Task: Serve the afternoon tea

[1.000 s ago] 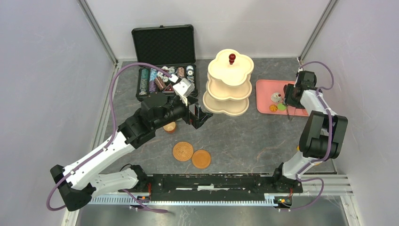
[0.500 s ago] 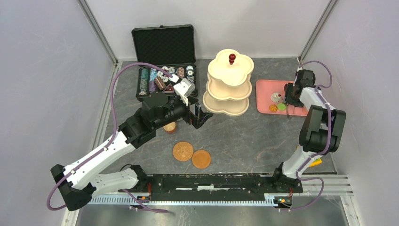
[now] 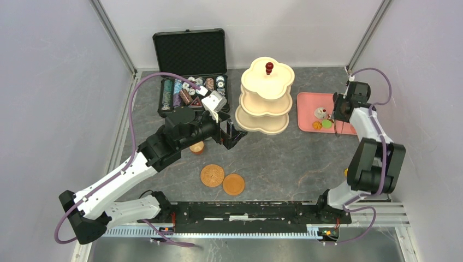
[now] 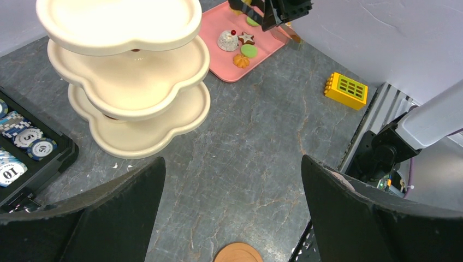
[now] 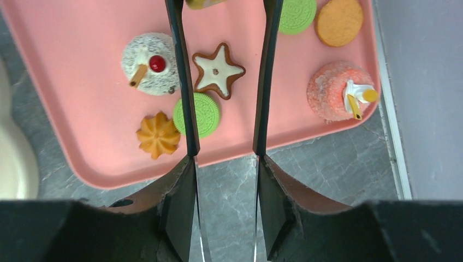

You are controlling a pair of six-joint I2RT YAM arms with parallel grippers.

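Since the earlier frame the right arm's elbow has drawn nearer and its wrist has edged right over the pink tray (image 3: 307,103). The left arm has not shifted.

From above, one cream stand (image 3: 267,90) of three tiers sits at the far middle of the worktop (image 3: 289,158), with the tray just right of it. The right tool (image 3: 334,113) hangs over the tray, where only three pastries (image 3: 320,113) show. Two saucers (image 3: 212,175) lie side by side near the centre. One brown cup (image 3: 196,147) peeks from under the left arm. The left tool (image 3: 233,135) is just left of the stand's bottom tier. An open chip case (image 3: 191,90) lies far left.

The left wrist view shows the left tool (image 4: 232,164) spread wide and empty. It shows five pastries, and a yellow brick (image 4: 345,90) that the top view barely shows.

Only the right wrist view gives the full count: seven whole pastries. They are two cupcakes (image 5: 150,63), two green cookies (image 5: 199,114), one star cookie (image 5: 217,71), one orange flower and one orange round. The right tool (image 5: 224,22) stands narrow, a finger on either side of the star cookie. A yellowish piece (image 5: 202,3) sits between the fingers at the top edge, and I cannot tell whether it is pinched.
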